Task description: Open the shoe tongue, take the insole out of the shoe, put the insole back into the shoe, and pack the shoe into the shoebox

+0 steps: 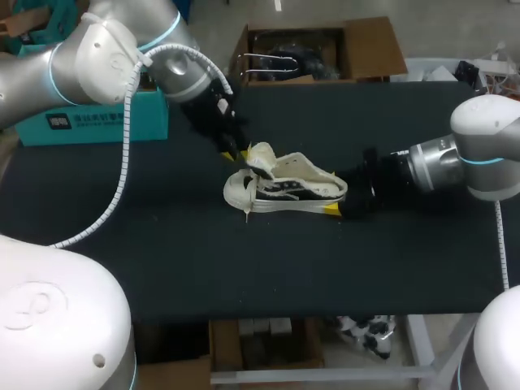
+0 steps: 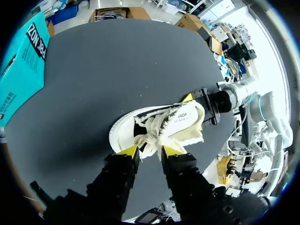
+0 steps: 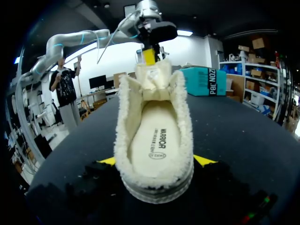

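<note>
**Shoe held at the heel, mid-table, with free mat on the near side**

In the head view the shoe [image 1: 286, 185] lies a little toward 12 o'clock from the middle of the dark table [image 1: 244, 268]. Its toe points to 9 o'clock and its heel to 3 o'clock.

The left gripper [image 2: 149, 151] comes in from 10 o'clock and is part open around the tongue [image 2: 151, 140]. Its yellow tips straddle the fleecy flap and the bunched laces. The right gripper [image 3: 155, 161] comes in from 3 o'clock and clamps the heel, one yellow finger against each side. From its wrist view the insole [image 3: 154, 140] lies flat inside the fleece-lined opening.

The teal shoebox [image 1: 97, 122] stands at 10 o'clock from the shoe, at the table's far left edge and well apart from it. The left arm's white coiled cable [image 1: 122, 162] hangs across the mat at 9 o'clock.

From 4 round to 8 o'clock the mat is bare out to the near edge. At 12 o'clock a narrower bare strip lies between the shoe and the far edge.
</note>
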Controlling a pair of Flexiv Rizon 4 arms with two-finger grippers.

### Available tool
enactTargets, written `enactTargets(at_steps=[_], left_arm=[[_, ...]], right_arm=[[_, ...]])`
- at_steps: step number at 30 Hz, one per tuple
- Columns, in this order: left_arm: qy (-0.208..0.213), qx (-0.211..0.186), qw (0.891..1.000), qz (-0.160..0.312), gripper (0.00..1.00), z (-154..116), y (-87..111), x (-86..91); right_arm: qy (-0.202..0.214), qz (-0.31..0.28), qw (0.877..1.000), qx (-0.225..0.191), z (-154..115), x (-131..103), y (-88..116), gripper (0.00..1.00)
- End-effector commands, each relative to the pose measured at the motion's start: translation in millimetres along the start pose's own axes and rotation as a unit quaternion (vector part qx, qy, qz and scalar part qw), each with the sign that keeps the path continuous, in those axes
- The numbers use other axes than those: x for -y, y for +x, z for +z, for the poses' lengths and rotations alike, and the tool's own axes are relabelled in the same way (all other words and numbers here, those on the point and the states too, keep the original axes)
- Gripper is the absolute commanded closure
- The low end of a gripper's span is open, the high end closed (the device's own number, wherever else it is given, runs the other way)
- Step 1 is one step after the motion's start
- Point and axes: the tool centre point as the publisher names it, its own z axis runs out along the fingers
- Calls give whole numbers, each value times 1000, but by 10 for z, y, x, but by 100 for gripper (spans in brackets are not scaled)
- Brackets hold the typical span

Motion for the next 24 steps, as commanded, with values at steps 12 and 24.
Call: enactTargets(at_steps=[12,24], left_arm=[[-278,-77,723,628,100,-517,501,86],[-292,-29,728,620,100,-436,573,188]], right_arm=[[-2,0,1000,-1,12,61,-19,100],[-2,0,1000,-1,12,61,-19,100]])
